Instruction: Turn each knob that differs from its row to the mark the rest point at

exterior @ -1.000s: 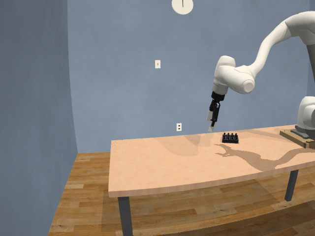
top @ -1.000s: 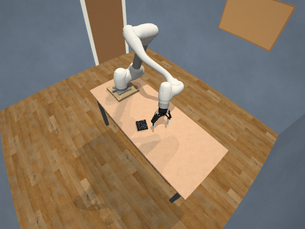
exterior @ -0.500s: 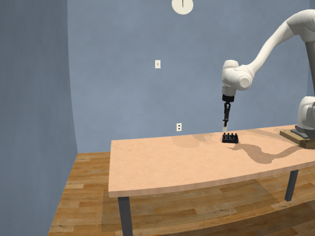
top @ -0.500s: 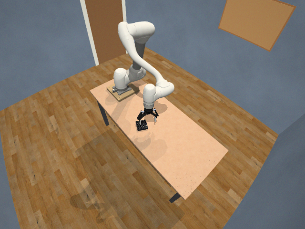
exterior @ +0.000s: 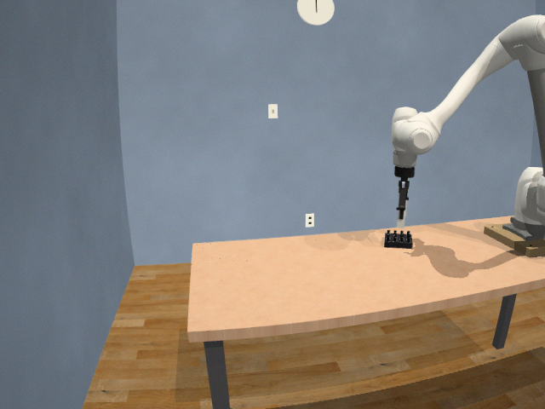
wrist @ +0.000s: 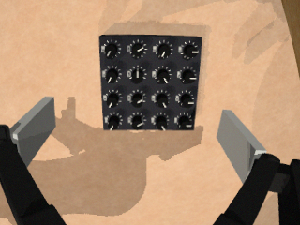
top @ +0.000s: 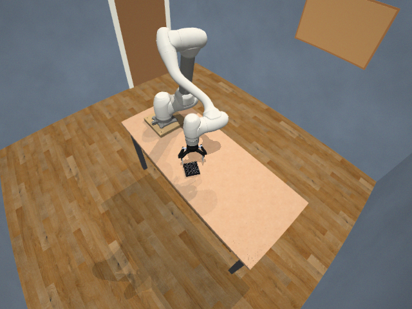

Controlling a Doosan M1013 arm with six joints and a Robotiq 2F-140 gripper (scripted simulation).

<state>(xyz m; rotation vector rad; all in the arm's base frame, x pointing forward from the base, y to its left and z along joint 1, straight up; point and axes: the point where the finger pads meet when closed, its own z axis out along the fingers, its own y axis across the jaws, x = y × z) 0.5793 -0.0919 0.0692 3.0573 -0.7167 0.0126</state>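
Reaching out over a long pale-peach table (top: 252,199) (exterior: 286,281) (wrist: 56,47), the white six-joint arm (top: 172,63) (exterior: 461,79) shows in the top view rising from a square wooden base board (top: 161,133) (exterior: 490,232) at one end. Its black two-finger gripper (top: 192,159) (exterior: 400,220) (wrist: 138,117) has its fingers spread wide with nothing between them, and the square black knob box (top: 191,168) (exterior: 398,239) (wrist: 150,85) sits near one long edge of the tabletop, just beside the fingers in that view. A brown door (top: 143,40) and a tan board (top: 346,29) are on the blue walls. From the exterior view, the gripper points down with its tips above the box, apart from it; the box rests level on the table, its knobs upright. On the wall behind are a round white clock (exterior: 315,8), a light switch (exterior: 272,111) and a socket outlet (exterior: 309,220). In the wrist view, the flat grey finger pads stand far apart, on either side below the box. Sixteen knobs form a four-by-four grid, their printed names at their left, too small to read. White lines in the leftmost column slant down-left; those in the rightmost run right. In the third column the top line slants down-left, the other three down-right. In the second column, the second line from the top stands vertical, unlike its neighbours.

- The tool (top: 192,160) (exterior: 400,224) (wrist: 138,117) went right in the exterior view, closer to the knob box (top: 191,168) (exterior: 398,240) (wrist: 150,84).
- It was leaning; now it points straight down.
- The arm's dark shadow (top: 212,146) (exterior: 450,262) (wrist: 108,178) slid right there too.
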